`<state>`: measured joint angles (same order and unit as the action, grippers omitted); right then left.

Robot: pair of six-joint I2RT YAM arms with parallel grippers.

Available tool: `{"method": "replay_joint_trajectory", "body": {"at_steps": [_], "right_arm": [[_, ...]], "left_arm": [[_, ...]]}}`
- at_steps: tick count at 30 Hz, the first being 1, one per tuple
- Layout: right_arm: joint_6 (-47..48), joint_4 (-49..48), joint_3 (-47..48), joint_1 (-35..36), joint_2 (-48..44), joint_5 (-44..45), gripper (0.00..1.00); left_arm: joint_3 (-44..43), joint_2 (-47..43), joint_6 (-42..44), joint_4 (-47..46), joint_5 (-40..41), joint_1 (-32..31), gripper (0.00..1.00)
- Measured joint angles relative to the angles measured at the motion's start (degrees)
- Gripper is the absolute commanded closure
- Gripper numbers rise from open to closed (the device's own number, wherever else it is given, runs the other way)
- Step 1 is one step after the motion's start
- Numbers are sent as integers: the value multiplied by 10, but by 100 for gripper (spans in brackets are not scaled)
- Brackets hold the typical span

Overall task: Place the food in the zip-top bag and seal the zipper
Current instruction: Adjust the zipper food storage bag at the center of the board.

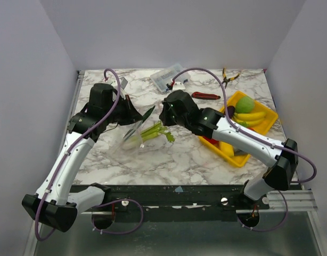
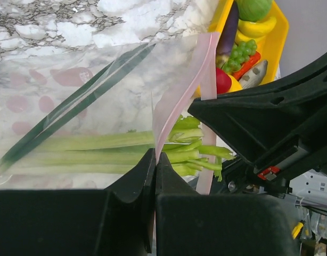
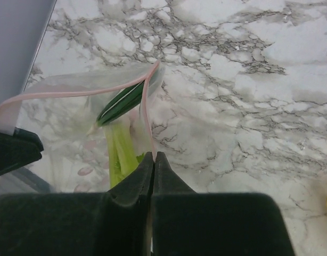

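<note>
Pink zipper (image 2: 179, 98) pinched by left tool (image 2: 154, 160) and right tool (image 3: 153, 158), celery (image 2: 99, 143) in bag (image 2: 73, 80).

The floppy clear zip-top bag (image 1: 130, 141) lies left of centre on the counter (image 1: 179, 154), its mouth raised and parted. Its pink zipper (image 3: 73, 94) is pinched by the left gripper (image 2: 155, 160) and the right gripper (image 3: 153, 160). The green-white celery stalk (image 1: 153, 132) lies lengthwise inside, leafy end at the mouth, while the green ball (image 1: 245, 103), yellow pieces (image 1: 250, 116), purple eggplant (image 2: 229, 26) and red tomato (image 2: 222, 81) sit in the yellow tray (image 1: 262, 105), well apart.
</note>
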<state>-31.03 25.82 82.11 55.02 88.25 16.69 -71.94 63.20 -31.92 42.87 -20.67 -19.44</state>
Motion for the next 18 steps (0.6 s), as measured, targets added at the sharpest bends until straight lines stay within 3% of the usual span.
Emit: {"method": "replay_joint_trajectory", "body": {"at_steps": [3, 8, 13, 18], "right_arm": [[-26, 43, 64, -10, 35, -21, 100], [-78, 93, 222, -108, 150, -170, 100], [-80, 183, 420, -180, 324, -238, 100], [-75, 224, 327, -172, 286, -259, 100]], "left_arm": [[0, -2, 6, 3, 0, 3, 100], [-4, 7, -3, -1, 3, 4, 100], [-66, 118, -7, -9, 3, 15, 100], [-24, 87, -6, 5, 11, 20, 100]]}}
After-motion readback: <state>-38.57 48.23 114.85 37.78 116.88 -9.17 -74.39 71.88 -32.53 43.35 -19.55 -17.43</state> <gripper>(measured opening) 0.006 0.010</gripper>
